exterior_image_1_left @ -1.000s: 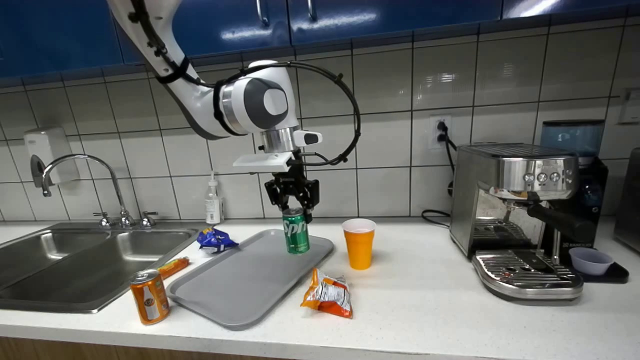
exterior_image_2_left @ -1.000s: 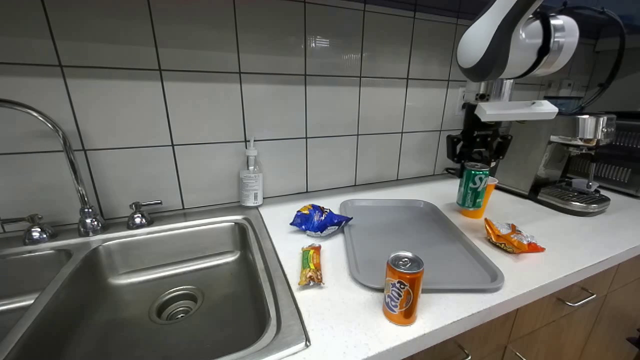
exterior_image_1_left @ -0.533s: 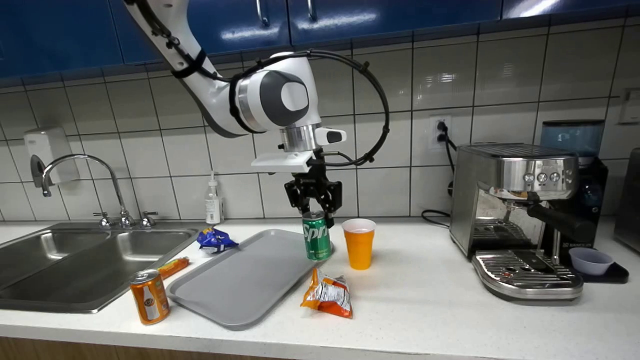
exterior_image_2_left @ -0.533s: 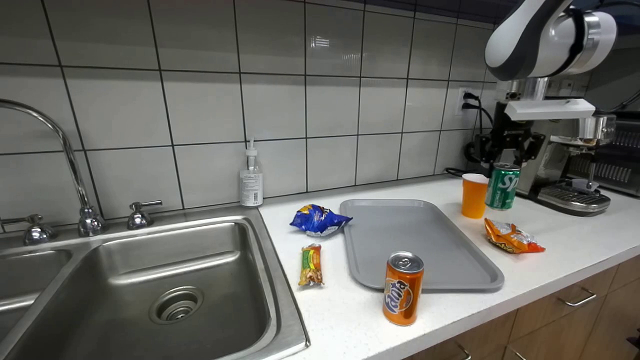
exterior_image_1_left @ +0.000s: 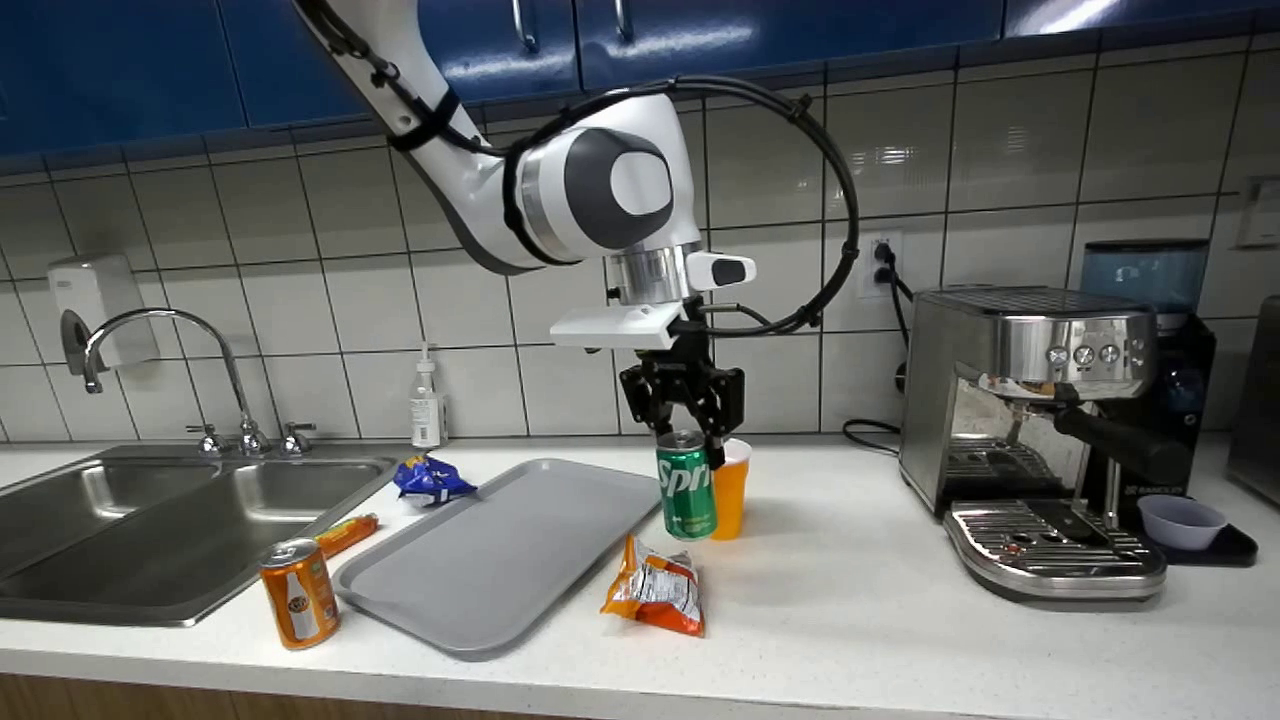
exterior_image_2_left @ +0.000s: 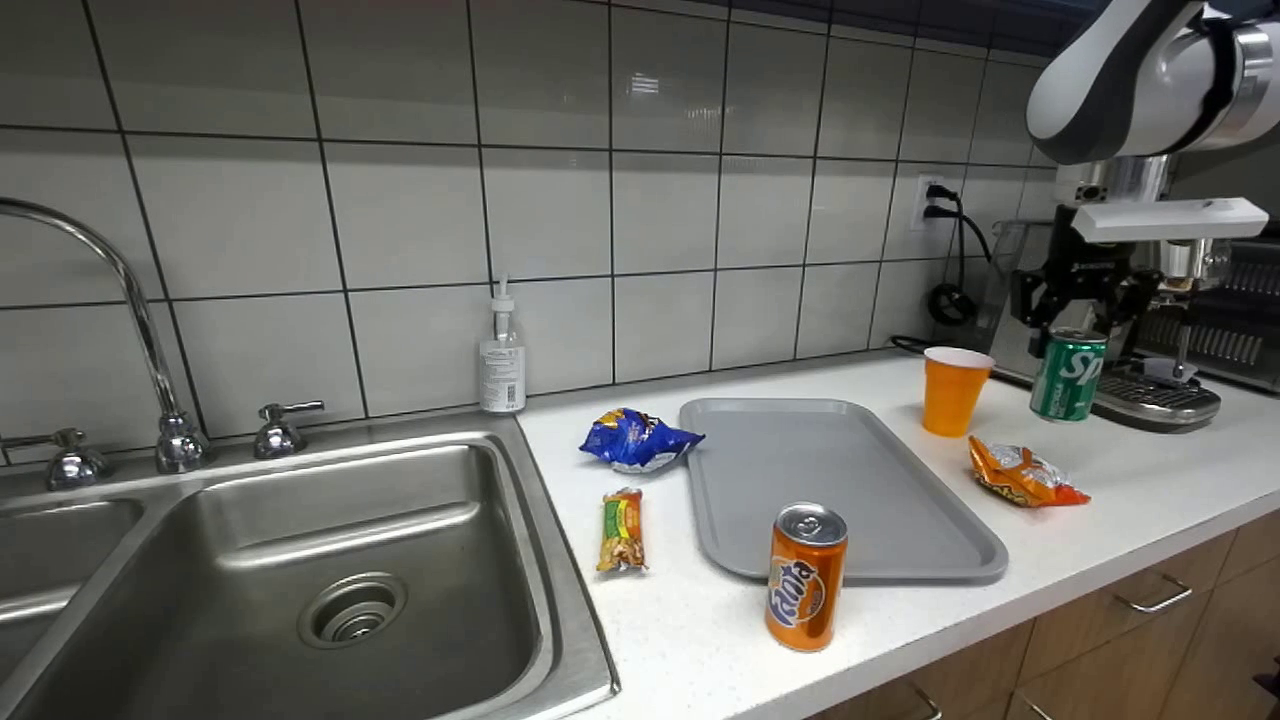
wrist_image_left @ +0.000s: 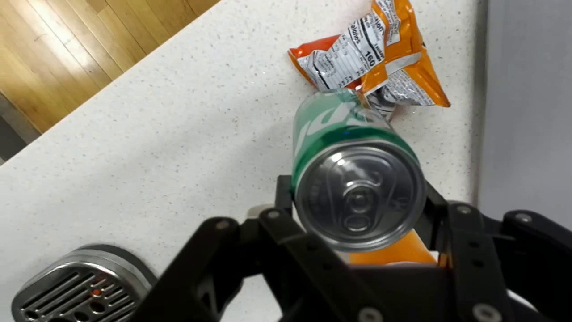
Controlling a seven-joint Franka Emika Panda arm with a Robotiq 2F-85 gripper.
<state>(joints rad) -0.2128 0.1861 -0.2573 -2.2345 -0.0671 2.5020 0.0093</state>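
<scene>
My gripper (exterior_image_1_left: 690,440) is shut on a green soda can (exterior_image_1_left: 686,500), with its black fingers on either side near the can's top. The can is upright and seems held above the counter; the height is hard to judge. The gripper (exterior_image_2_left: 1078,335) and can (exterior_image_2_left: 1068,385) also show in an exterior view. In the wrist view the can (wrist_image_left: 319,127) shows its lid between the fingers. An orange cup (exterior_image_1_left: 733,500) stands close behind the can, partly hidden by it. An orange chip bag (exterior_image_1_left: 660,595) lies near it, also in the wrist view (wrist_image_left: 353,58).
A grey tray (exterior_image_2_left: 830,480) lies on the counter. An orange can (exterior_image_2_left: 806,580), a snack bar (exterior_image_2_left: 622,530) and a blue bag (exterior_image_2_left: 638,440) are around it. A sink (exterior_image_2_left: 350,560) and soap bottle (exterior_image_2_left: 502,360) stand on one side, an espresso machine (exterior_image_1_left: 1030,400) on the other.
The gripper has carried the green can rightward in both exterior views. In an exterior view it went from in front of the tray's far end to in front of the cup. The other things stayed.
</scene>
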